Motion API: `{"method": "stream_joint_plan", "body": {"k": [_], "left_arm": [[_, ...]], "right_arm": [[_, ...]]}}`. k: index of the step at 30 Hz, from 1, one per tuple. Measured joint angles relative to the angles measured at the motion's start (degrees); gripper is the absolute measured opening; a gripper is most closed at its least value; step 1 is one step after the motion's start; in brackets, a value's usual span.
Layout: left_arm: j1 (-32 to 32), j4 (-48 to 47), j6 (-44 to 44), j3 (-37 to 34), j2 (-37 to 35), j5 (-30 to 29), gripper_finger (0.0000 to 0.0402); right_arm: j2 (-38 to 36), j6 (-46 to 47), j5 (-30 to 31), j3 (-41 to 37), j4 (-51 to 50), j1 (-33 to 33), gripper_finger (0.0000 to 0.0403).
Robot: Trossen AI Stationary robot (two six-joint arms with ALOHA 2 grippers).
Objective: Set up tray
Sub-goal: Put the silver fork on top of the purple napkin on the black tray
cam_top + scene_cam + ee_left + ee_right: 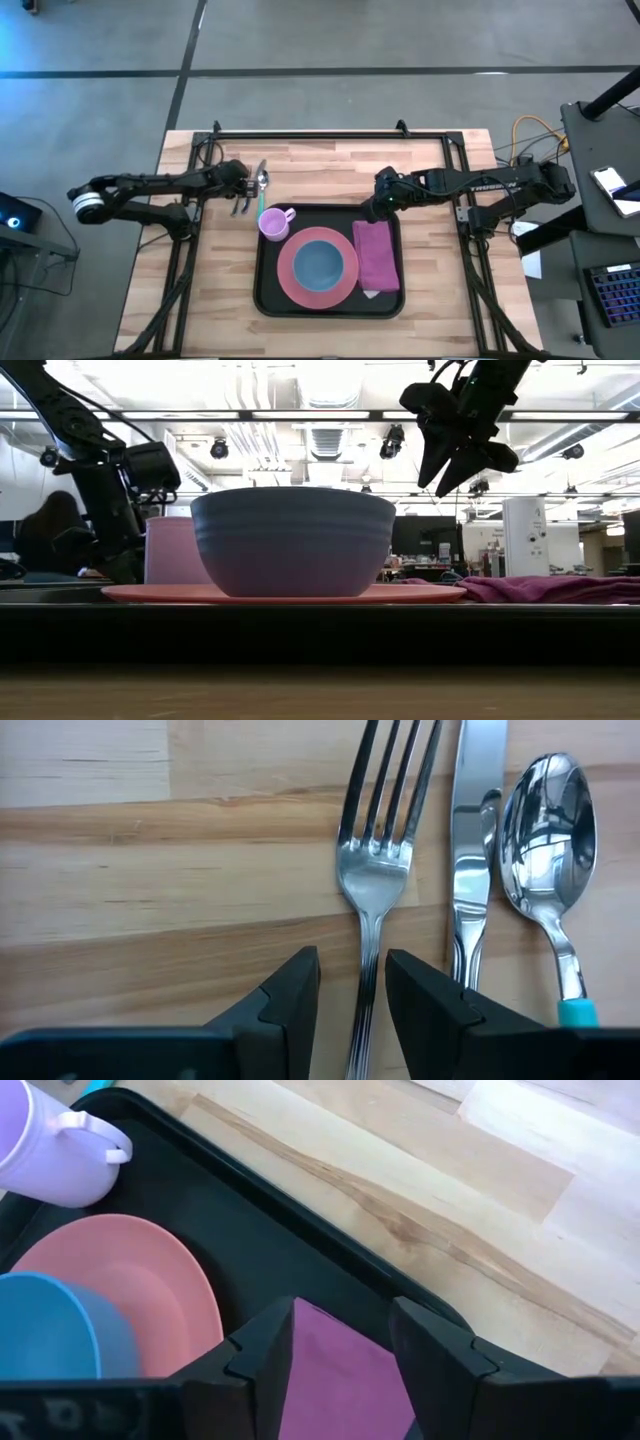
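Note:
The black tray (pixel 265 290) lies mid-table and holds a pink plate (pixel 290 285) with a blue bowl (pixel 320 263), a lilac cup (pixel 274 222) and a magenta napkin (pixel 376 255). A fork (pixel 378 870), knife (pixel 475 850) and teal-handled spoon (pixel 545 830) lie side by side on the wood beyond the tray's far left corner. My left gripper (pixel 353 990) is open and low over them, one finger on either side of the fork's handle (pixel 368 960). My right gripper (pixel 342 1350) is open and empty, raised above the napkin's far end (pixel 455 470).
Bare wood lies left of the cutlery and right of the tray (pixel 440 270). A black frame (pixel 330 133) runs along the table's far edge and sides. The cup stands close to the cutlery's near ends.

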Motion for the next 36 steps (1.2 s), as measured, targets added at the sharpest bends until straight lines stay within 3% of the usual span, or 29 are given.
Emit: {"method": "stream_joint_plan", "body": {"k": [9,19,26,36], "left_arm": [[0.0,0.5,0.0,-0.3,1.4,-0.5,0.0097],[0.0,1.1,1.0,-0.1,1.4,-2.7,0.0010],[0.0,0.5,-0.6,0.5,1.2,-2.7,0.0008],[0.0,-3.3,0.0,8.3,-0.7,-2.7,0.0003]], "right_arm": [[0.0,-0.2,0.0,0.0,-0.1,0.0,0.0155],[0.0,-0.5,0.0,0.0,-0.2,0.0,0.0155],[0.0,-0.5,-0.3,0.0,-0.2,0.0,0.0149],[0.0,-1.5,-0.4,0.0,-0.2,0.0,0.0144]]}}
